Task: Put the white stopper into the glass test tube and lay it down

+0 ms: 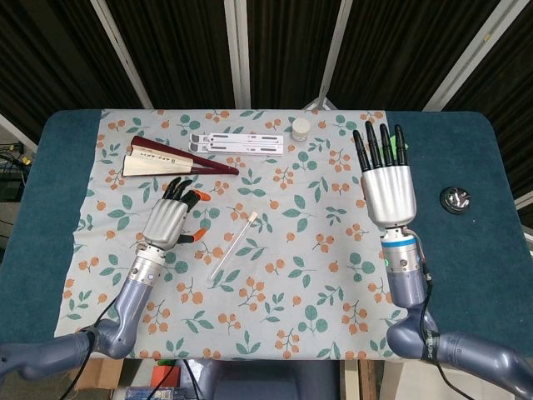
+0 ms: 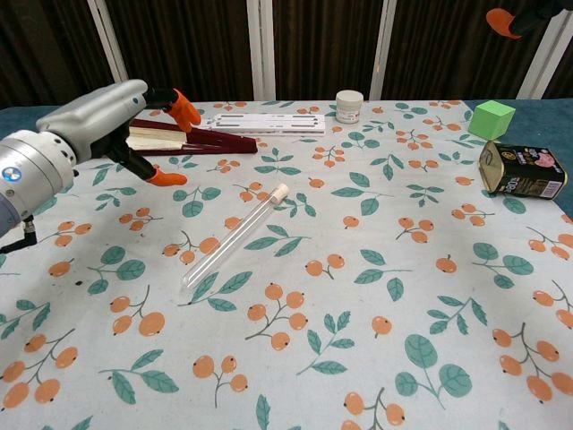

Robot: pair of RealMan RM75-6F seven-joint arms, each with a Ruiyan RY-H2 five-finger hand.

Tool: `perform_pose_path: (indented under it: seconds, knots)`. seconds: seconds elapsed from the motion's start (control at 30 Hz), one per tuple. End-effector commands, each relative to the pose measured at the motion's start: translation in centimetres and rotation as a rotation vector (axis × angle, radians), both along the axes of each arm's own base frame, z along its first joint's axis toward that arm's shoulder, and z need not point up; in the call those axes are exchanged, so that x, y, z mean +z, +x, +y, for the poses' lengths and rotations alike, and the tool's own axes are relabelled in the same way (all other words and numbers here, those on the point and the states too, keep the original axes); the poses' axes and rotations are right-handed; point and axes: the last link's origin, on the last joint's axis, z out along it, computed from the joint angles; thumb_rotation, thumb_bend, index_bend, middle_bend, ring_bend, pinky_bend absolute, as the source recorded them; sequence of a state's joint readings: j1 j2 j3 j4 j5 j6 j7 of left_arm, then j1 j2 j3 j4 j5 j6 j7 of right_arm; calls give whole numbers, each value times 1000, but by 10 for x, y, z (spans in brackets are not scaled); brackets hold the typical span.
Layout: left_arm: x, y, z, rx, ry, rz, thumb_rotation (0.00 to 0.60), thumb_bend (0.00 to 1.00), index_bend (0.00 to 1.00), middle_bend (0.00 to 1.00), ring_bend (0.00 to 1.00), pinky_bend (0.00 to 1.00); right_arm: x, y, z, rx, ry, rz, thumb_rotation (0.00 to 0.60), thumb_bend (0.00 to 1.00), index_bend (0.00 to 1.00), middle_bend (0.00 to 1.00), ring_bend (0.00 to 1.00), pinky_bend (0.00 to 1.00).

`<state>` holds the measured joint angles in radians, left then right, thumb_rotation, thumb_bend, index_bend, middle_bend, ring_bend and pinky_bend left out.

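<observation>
The glass test tube (image 1: 231,245) lies flat on the flowered cloth in front of me — clear, slim and long, set on a slant. Its closed round end points toward my near left; its mouth points away and to the right. The white stopper (image 1: 249,218) sits in that mouth, a small pale plug capping the far end. In my chest view the tube (image 2: 231,240) rests near the middle-left of the cloth — stopper (image 2: 279,191) uppermost in frame.
</observation>
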<state>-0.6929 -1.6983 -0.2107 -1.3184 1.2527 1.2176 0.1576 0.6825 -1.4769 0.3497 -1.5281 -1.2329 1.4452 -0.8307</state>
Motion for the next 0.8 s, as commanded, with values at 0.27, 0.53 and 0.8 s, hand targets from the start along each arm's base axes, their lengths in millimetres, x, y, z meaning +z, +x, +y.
perform_pose_path:
  seconds: [0.27, 0.53, 0.8]
  knots:
    - [59, -29, -42, 44, 46, 53, 600, 94, 47, 38, 0, 0, 3, -43, 38, -218, 275, -404, 600, 272, 0, 0, 0, 0]
    - [105, -63, -93, 74, 71, 118, 600, 84, 27, 9, 0, 0, 26, -107, 94, -355, 329, -511, 600, 257, 0, 0, 0, 0]
    - [134, -106, -152, 112, 123, 143, 600, 84, 26, 10, 0, 0, 49, -161, 154, -376, 210, -463, 600, 255, 0, 0, 0, 0]
